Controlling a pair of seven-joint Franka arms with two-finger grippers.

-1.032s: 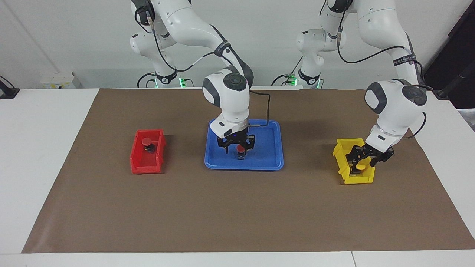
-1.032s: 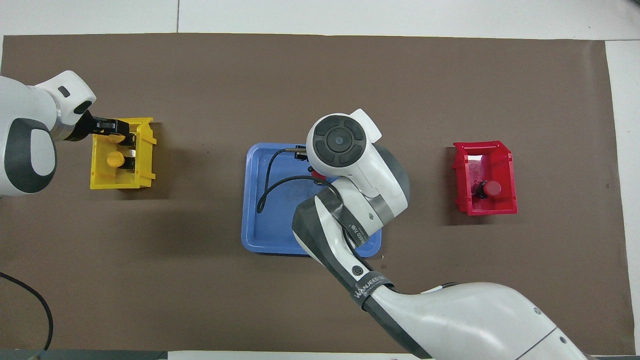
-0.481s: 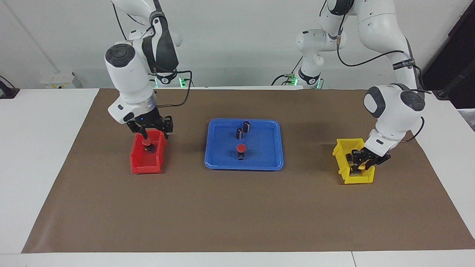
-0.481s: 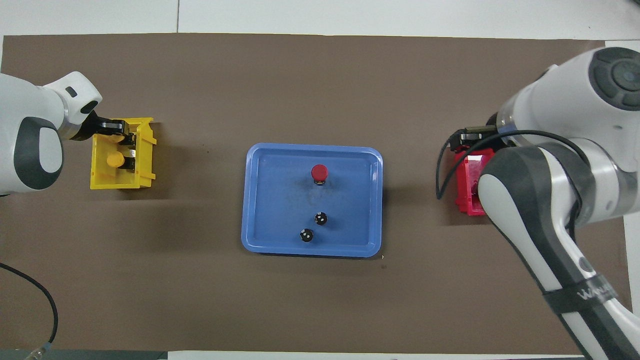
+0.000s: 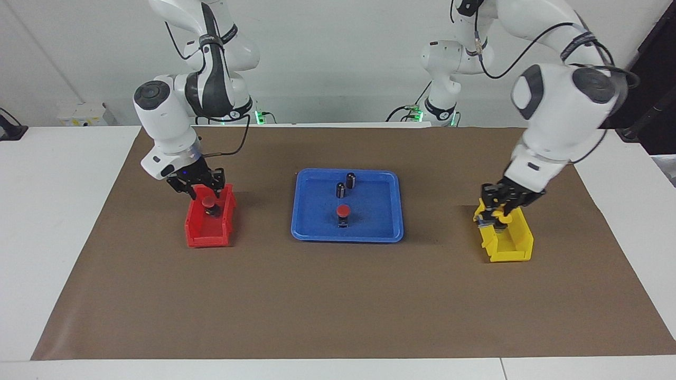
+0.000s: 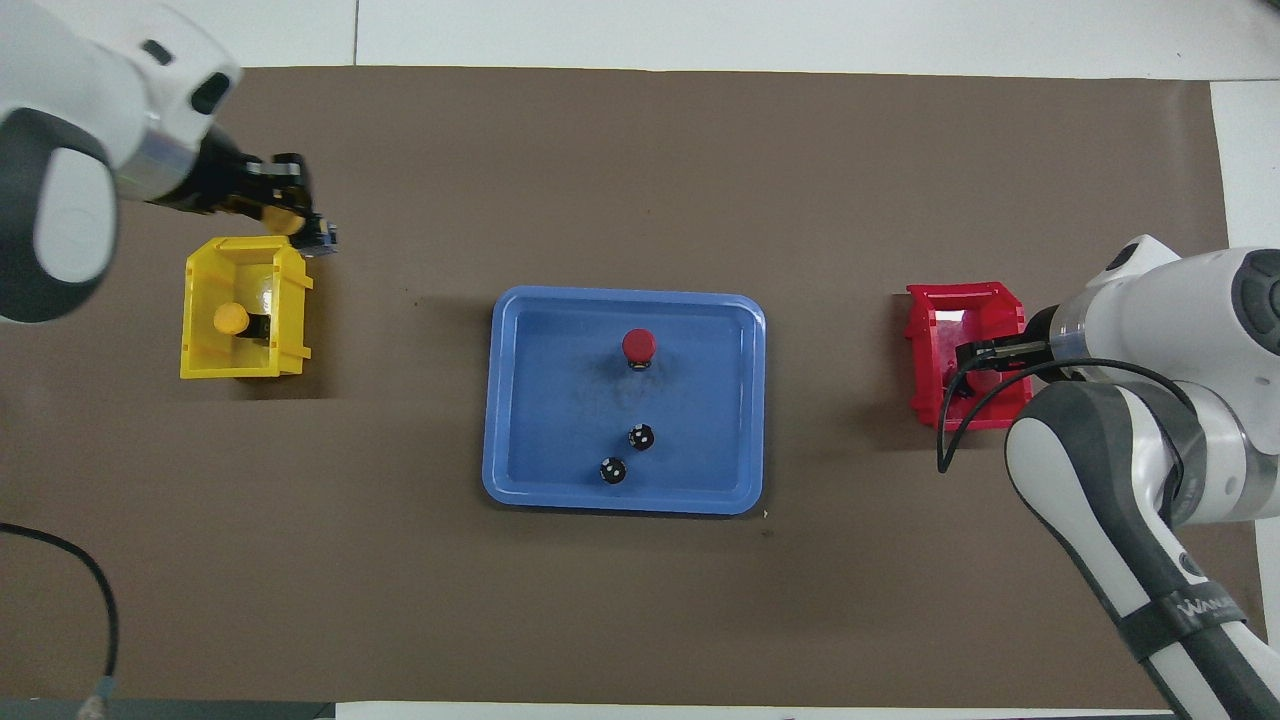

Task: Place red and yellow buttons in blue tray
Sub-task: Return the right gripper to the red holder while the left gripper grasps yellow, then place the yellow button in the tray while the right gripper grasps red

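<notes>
Left gripper (image 5: 499, 215) hangs over the yellow bin (image 5: 511, 244) at the left arm's end of the table, fingers pinched tight on a yellow button (image 6: 283, 218) lifted clear above the bin's rim. Right gripper (image 5: 203, 191) sits low at the rim of the red bin (image 5: 203, 232), at the right arm's end, open above the red-capped button (image 5: 210, 202) that stands inside, not yet around it. A second yellow button (image 6: 231, 319) stands inside the yellow bin. Between the two bins lies the blue tray (image 5: 388, 232), near the middle of the brown mat (image 5: 338, 301). One red button (image 5: 343, 211) already stands upright in the tray, toward the edge farther from the robots. Two dark capless cylinders (image 5: 345, 185) stand in the tray too, close together, nearer to the robots than that red button and apart from it. Both bins rest on the mat, well apart from the tray
</notes>
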